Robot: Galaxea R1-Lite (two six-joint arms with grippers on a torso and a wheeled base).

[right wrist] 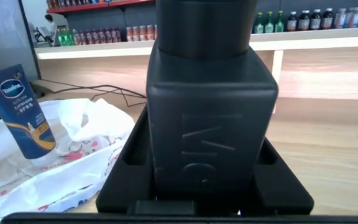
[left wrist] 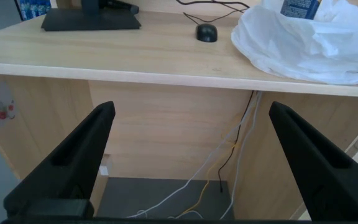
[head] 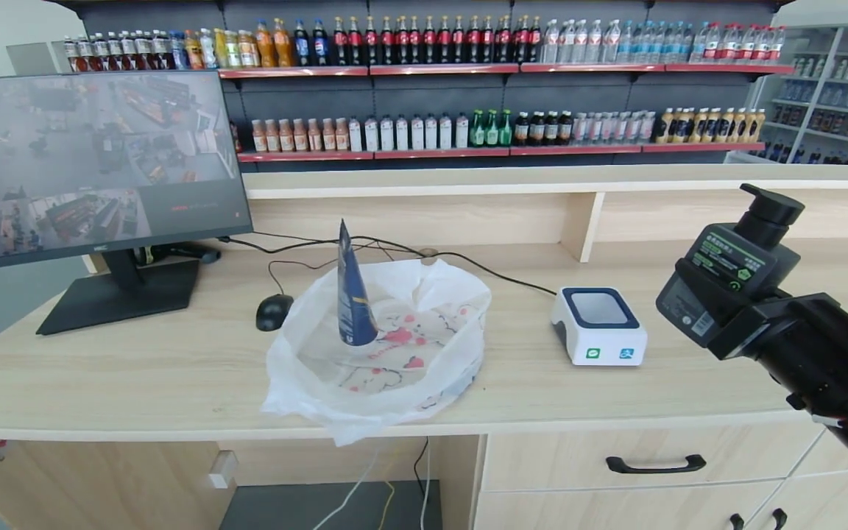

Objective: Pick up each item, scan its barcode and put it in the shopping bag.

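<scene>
Your left tool (left wrist: 191, 112) sits low in front of the desk (head: 100, 383), below its front edge, with both fingers spread wide and nothing between them. Your right tool (head: 726, 316) is clamped on the black pump bottle (head: 733, 272), held tilted over the right end of the desk with its pump head up. Look left of it and you find the white scanner (head: 601, 327) near the shopping bag (head: 306, 383). The bag lies open mid-desk, with a blue tube (head: 354, 302) standing upright inside. Beyond are a mouse (head: 274, 312) and a monitor (head: 93, 162), then shelves (head: 439, 70) of drinks.
</scene>
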